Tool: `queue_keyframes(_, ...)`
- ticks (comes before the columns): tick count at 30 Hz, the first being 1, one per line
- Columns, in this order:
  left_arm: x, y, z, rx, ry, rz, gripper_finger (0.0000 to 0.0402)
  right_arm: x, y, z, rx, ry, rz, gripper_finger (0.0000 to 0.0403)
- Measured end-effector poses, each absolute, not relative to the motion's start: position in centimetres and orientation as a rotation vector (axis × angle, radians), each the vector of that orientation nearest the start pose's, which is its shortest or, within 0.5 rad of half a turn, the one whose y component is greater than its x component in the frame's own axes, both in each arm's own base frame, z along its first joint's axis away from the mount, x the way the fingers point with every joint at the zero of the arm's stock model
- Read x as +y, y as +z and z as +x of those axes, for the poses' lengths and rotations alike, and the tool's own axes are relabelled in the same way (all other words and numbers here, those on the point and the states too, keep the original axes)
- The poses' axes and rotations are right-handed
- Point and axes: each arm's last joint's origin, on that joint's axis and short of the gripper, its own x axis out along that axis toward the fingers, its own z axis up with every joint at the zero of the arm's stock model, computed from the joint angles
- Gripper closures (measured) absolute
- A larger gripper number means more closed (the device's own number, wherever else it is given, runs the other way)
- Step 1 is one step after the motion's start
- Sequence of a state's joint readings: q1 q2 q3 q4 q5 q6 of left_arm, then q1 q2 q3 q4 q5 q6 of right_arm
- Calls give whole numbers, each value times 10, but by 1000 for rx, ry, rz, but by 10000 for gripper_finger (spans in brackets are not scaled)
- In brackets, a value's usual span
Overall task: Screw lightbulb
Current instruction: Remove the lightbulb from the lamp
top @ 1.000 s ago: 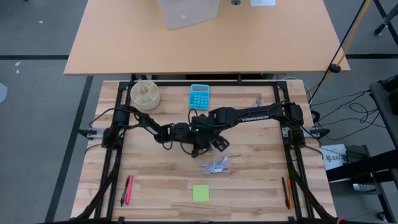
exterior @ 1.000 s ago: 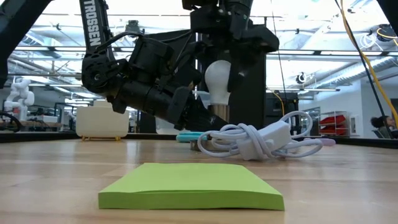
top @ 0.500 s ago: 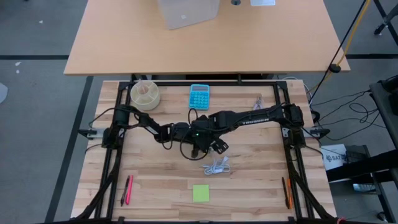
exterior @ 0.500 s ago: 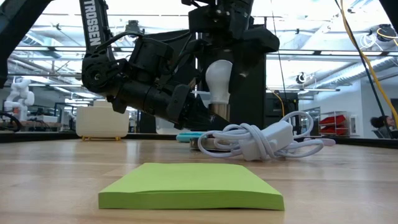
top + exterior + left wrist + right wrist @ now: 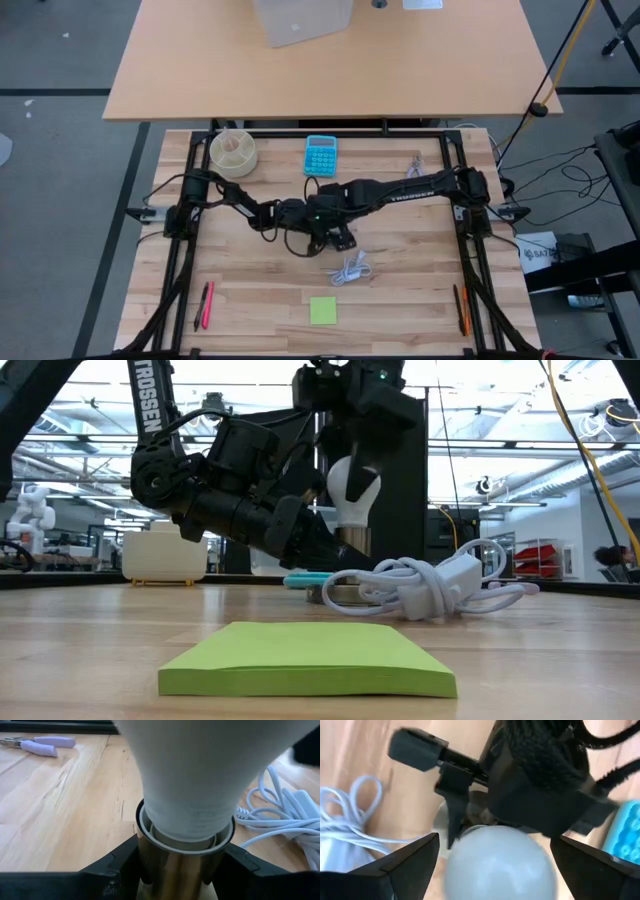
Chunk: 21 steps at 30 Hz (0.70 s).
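The white lightbulb (image 5: 352, 495) stands base-down in a round brass socket (image 5: 175, 865) near the middle of the table. My left gripper (image 5: 303, 215) reaches in low from the table's left and is shut on the socket. My right gripper (image 5: 328, 228) comes down from above and is shut on the bulb's globe (image 5: 500, 865). In the left wrist view the bulb's narrow neck (image 5: 187, 820) sits inside the socket's rim. The screw base is hidden inside the socket. My left gripper pinches the socket's wall (image 5: 150, 870) between its two fingers (image 5: 117, 867), one on each side. The fingers come in nearly level from the table's left. The socket stands upright, its opening up; its foot is hidden. My right gripper holds the bulb's rounded globe (image 5: 470, 870) between its two fingers (image 5: 412, 862), one on each side. The fingers point down from above. The bulb leans with its neck in the socket.
A coiled white cable (image 5: 350, 268) lies just near-side of the grippers. A green sticky-note pad (image 5: 323, 310) lies toward the near edge. A blue calculator (image 5: 321, 155) and a beige round holder (image 5: 233, 152) stand at the far side. Pens (image 5: 206, 303) lie near the left corner.
My right gripper has turned about its upright axis over the socket, with the bulb between its fingers. The bulb stays in the same place in the socket.
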State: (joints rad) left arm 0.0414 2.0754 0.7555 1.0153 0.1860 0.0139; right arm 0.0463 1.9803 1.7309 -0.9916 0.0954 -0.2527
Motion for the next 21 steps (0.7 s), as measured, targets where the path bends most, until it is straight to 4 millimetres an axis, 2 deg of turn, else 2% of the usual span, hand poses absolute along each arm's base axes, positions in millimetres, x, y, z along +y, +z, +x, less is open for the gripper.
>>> queue_keyframes(10, 10, 83, 358, 301, -143, -28, 204, 16, 268, 396, 1243, -83, -3, 28)
queue_keyframes(21, 10, 83, 358, 301, -136, -28, 204, 18, 269, 396, 1222, -271, 391, 28)
